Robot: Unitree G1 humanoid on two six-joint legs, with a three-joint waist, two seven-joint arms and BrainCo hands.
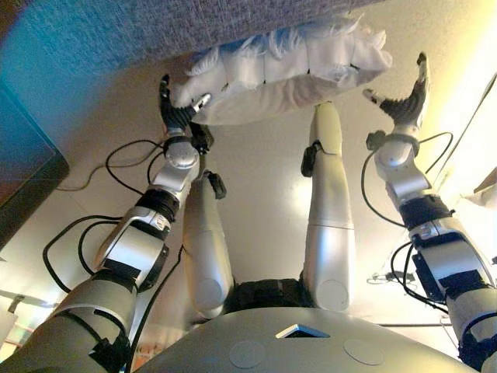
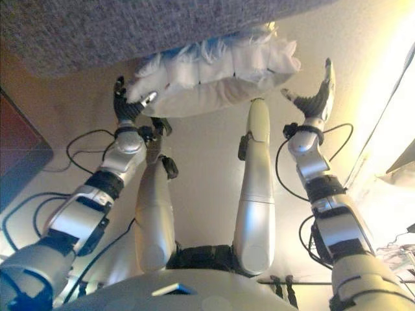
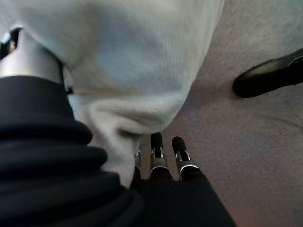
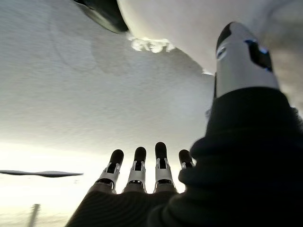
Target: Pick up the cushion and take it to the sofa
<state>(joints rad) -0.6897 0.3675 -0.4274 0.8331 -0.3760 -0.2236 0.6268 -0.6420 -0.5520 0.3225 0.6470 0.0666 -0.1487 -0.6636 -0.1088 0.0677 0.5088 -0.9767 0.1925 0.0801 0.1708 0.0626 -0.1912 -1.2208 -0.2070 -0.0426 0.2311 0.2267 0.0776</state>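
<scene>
A white fluffy cushion (image 1: 287,70) lies on the floor against the edge of a grey woven surface (image 1: 140,27). My left hand (image 1: 177,109) is at the cushion's left end, thumb against its side, fingers (image 3: 156,146) straight beside the cloth. In the left wrist view the cushion (image 3: 128,56) bulges over the hand. My right hand (image 1: 408,101) stands open a short way off the cushion's right end, palm towards it, touching nothing. The right wrist view shows its straight fingers (image 4: 161,163) and a corner of the cushion (image 4: 189,23).
A dark piece of furniture (image 1: 23,179) stands at the left. My own foot rests on the floor past the cushion. Pale floor (image 1: 264,179) lies between my arms.
</scene>
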